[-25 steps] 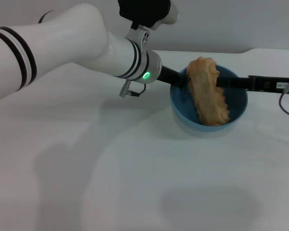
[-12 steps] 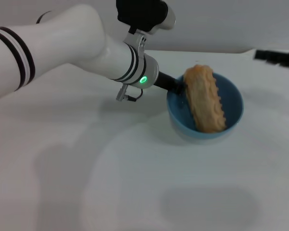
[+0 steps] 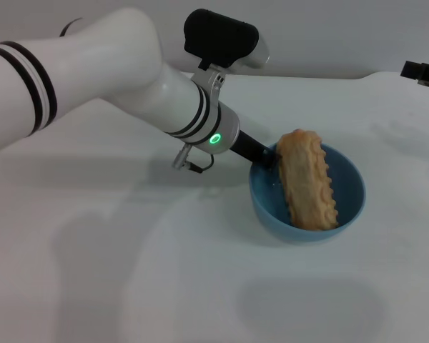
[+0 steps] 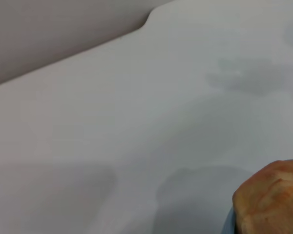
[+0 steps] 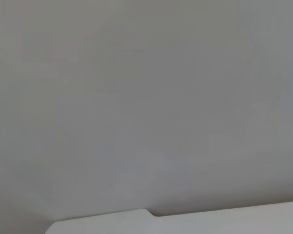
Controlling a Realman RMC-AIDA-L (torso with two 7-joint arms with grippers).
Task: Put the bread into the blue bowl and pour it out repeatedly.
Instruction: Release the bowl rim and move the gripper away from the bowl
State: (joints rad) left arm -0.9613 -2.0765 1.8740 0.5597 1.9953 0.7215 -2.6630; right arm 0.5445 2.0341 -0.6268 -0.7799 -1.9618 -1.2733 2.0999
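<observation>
The blue bowl [image 3: 347,191] is in the middle right of the head view, with the golden-tan bread [image 3: 307,187] lying lengthwise in it, one end sticking up over the rim. My left gripper [image 3: 267,156] is shut on the bowl's far-left rim and seems to hold it on the white table; a soft shadow lies on the table nearby. The left wrist view shows one end of the bread [image 4: 273,200] and a sliver of the bowl [image 4: 228,225]. My right gripper [image 3: 423,73] shows only as a dark tip at the far right edge, away from the bowl.
The white table [image 3: 93,271] spreads all around, with its far edge against a grey wall [image 3: 329,36]. The right wrist view shows only the wall [image 5: 146,97] and a strip of the table edge [image 5: 185,222].
My left gripper has carried the bowl with the bread toward me. My right gripper, which reached across the bowl one second ago, has drawn back to the far right.
</observation>
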